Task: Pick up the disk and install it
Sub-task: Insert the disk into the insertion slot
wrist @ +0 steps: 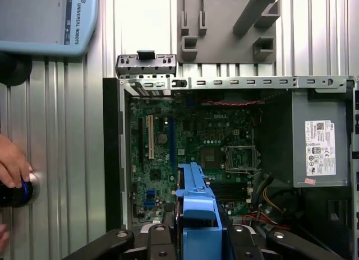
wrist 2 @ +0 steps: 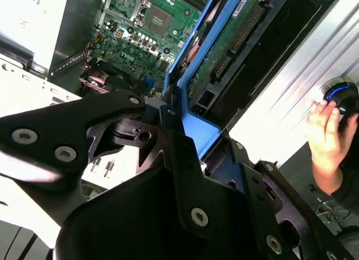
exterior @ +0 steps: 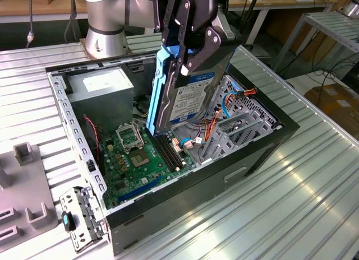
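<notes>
Black linkage of the gripper point(wrist 2: 193, 131) sits nearest in both wrist views, its jaws closed narrow on the disk point(exterior: 189, 100), pinching it through the blue carrier point(wrist: 197, 201) that wraps its sides. Clamped that way, the disk stands on end and tilted, label toward the exterior view's right, so a narrow end points down into the open computer case point(exterior: 61, 111). It hangs over the middle of the case, lower end above the motherboard point(exterior: 132, 153) and just beside the grey drive bay point(exterior: 241, 125) along the case wall at the exterior view's right. I judge it lifted but not yet seated. Lying on its side with the panel off, the case gives access from above. A person's hand point(wrist 2: 325, 134) rests on a blue-ringed button point(wrist 2: 342, 94) on the tabletop point(exterior: 291, 181), probably a stop kept within reach.
</notes>
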`<state>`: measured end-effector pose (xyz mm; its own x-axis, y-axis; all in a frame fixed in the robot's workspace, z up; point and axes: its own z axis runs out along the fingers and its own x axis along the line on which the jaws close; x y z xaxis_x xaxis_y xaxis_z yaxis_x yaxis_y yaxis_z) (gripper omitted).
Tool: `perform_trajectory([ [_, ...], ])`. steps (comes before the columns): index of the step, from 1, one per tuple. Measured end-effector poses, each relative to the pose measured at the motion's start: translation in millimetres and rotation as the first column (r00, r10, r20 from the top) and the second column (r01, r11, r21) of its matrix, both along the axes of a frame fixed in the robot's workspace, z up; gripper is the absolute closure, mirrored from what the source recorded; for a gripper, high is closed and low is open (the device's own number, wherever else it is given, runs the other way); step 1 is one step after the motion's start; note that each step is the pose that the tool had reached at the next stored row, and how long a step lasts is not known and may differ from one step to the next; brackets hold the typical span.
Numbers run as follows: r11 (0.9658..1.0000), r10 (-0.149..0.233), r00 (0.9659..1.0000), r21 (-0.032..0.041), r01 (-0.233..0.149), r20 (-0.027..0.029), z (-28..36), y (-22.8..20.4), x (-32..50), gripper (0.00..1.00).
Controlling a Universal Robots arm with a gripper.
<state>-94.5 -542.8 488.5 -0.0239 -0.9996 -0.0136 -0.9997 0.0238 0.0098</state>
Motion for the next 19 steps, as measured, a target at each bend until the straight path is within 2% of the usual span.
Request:
perform_trajectory([
  [11, 1.0, 0.0, 1.0, -0.0001, 0.0, 0.0, 0.0, -1.6, 0.1, 0.63],
  [14, 1.0, 0.0, 1.0, 0.0, 0.0, 0.0, -0.1, -6.0, 0.0, 0.63],
  [16, 1.0, 0.0, 1.0, 0.0001, 0.0, 0.0001, -0.4, -12.7, 0.0, 0.63],
  [17, 1.0, 0.0, 1.0, -0.0002, 0.0, -0.0001, -0.4, -14.5, 1.7, 0.63],
  [19, 1.0, 0.0, 1.0, -0.0001, 0.0, 0.0, -0.7, -14.8, 7.4, 0.63],
])
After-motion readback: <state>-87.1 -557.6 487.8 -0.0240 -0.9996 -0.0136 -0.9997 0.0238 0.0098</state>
